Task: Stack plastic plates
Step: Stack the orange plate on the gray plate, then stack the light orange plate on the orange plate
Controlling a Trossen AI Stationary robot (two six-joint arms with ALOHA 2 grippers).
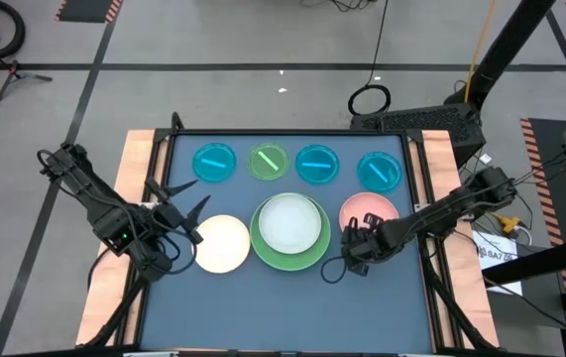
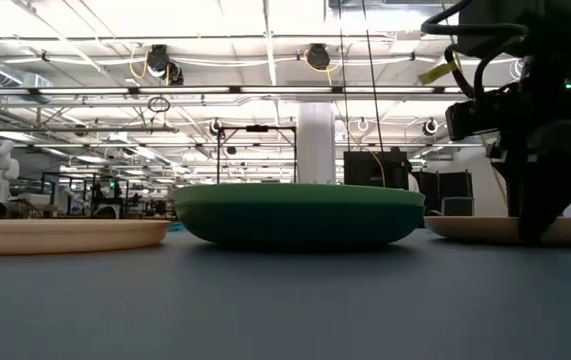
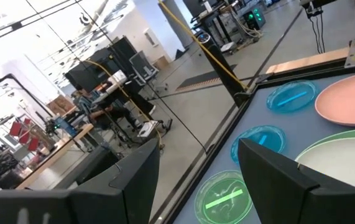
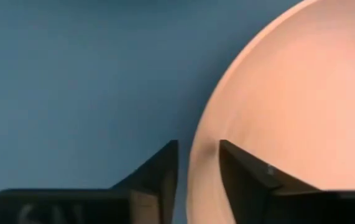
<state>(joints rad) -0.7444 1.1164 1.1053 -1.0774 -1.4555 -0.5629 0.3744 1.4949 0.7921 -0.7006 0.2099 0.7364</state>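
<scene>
Currently the right pincer (image 1: 355,244) is down at the near-left edge of the pink plate (image 1: 370,211), which lies on the right side of the blue surface (image 1: 283,307). In the right wrist view its two fingers (image 4: 155,171) stand apart with the plate's rim (image 4: 197,155) between them, one finger over the plate and one outside it. They are not yet closed on it.

The left pincer (image 1: 185,220) hovers just beside the cream plate (image 1: 220,243) at the left, with its fingers partly open.

Layout of the plates:
- A pale grey plate (image 1: 289,220) already rests inside the green plate (image 1: 289,256) at the centre.
- Cream and pink plates lie to either side of that stack.
- Four small translucent plates form a row along the far edge: cyan (image 1: 214,163), lime (image 1: 269,161), cyan (image 1: 316,164), cyan (image 1: 379,171).

Handling assessment: the plates appear to be thin, rigid plastic, so they are probably light and unlikely to break. The smooth surface is likely slippery. The low profile leaves only the upturned rim as a hold. A one-sided rim grip will probably let the plate tilt or swing, so a firm closure and a level carry to the centre stack seem advisable.
</scene>
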